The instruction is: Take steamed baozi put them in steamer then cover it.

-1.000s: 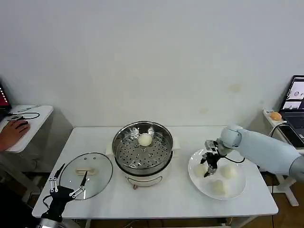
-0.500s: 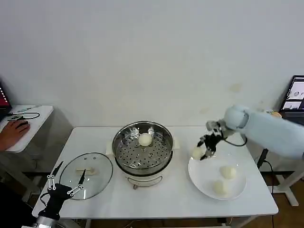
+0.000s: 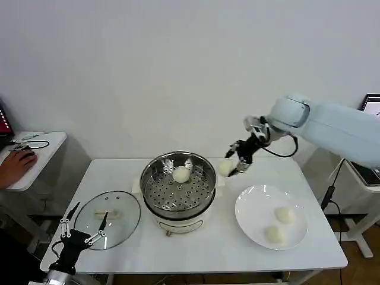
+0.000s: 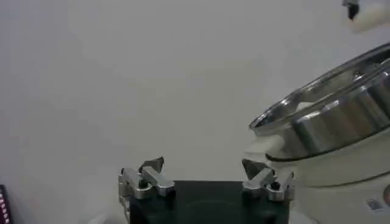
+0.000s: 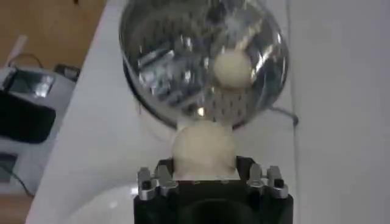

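My right gripper (image 3: 233,167) is shut on a cream-white baozi (image 3: 225,168) (image 5: 203,150) and holds it in the air just right of the steamer (image 3: 178,187). One baozi (image 3: 181,174) (image 5: 231,69) lies on the steamer's perforated floor toward the back. Two more baozi (image 3: 285,215) (image 3: 274,234) rest on the white plate (image 3: 252,205). The glass cover (image 3: 108,217) lies flat on the table left of the steamer. My left gripper (image 3: 84,228) (image 4: 204,173) hangs open at the table's front left edge, beside the cover.
A white table (image 3: 208,249) carries everything. A side desk (image 3: 35,154) at far left has a person's hand (image 3: 15,165) on a mouse. A laptop (image 3: 373,104) stands at the far right.
My right gripper has lifted one baozi off the plate and carried it up and left to the steamer's right rim. The left arm has barely moved.
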`<state>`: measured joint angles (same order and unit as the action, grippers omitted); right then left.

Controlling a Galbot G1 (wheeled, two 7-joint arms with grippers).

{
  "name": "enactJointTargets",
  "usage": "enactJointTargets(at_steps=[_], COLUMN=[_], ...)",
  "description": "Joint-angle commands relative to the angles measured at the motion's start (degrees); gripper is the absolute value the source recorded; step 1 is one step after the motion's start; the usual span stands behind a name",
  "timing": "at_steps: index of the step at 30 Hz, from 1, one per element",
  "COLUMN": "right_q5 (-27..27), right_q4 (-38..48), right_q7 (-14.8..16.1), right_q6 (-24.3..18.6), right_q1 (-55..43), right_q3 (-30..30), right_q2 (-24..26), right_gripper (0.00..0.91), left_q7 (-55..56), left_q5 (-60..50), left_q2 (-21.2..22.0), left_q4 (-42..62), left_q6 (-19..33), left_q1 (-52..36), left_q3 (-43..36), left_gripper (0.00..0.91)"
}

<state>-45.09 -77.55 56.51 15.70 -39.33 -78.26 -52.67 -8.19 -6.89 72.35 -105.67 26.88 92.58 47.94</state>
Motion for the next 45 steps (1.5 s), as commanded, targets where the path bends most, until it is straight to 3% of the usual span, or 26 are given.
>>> enactJointTargets(at_steps=[1, 12, 23, 45], right_q5=[-11.1, -9.3, -2.2, 0.3], right_q4=[1.7, 5.3, 8.8, 11.6], right_q7=[-5.1, -10.8, -15.7, -17.5], right_q6=[5.1, 8.1, 10.3, 10.4], right_q1=[1.2, 6.9, 11.6, 15.3], right_q3=[-0.3, -0.1, 0.5, 2.3], right_q2=[-11.5, -19.6, -23.3, -24.3], right_gripper=[0.675, 0.675, 0.675, 0.685], left_q7=[0.0, 0.0, -0.3, -0.4], left_q5=[0.0, -0.5, -0.2, -0.3], left_q2=[0.0, 0.8, -0.4, -0.1], left_q4=[0.5, 0.9, 1.3, 1.9], left_q6=[0.2, 0.1, 0.9, 1.5], left_q1=[-0.1, -1.2, -1.3, -0.8], left_q3=[0.1, -0.3, -0.4, -0.5], left_gripper=[0.907, 0.907, 0.907, 0.907])
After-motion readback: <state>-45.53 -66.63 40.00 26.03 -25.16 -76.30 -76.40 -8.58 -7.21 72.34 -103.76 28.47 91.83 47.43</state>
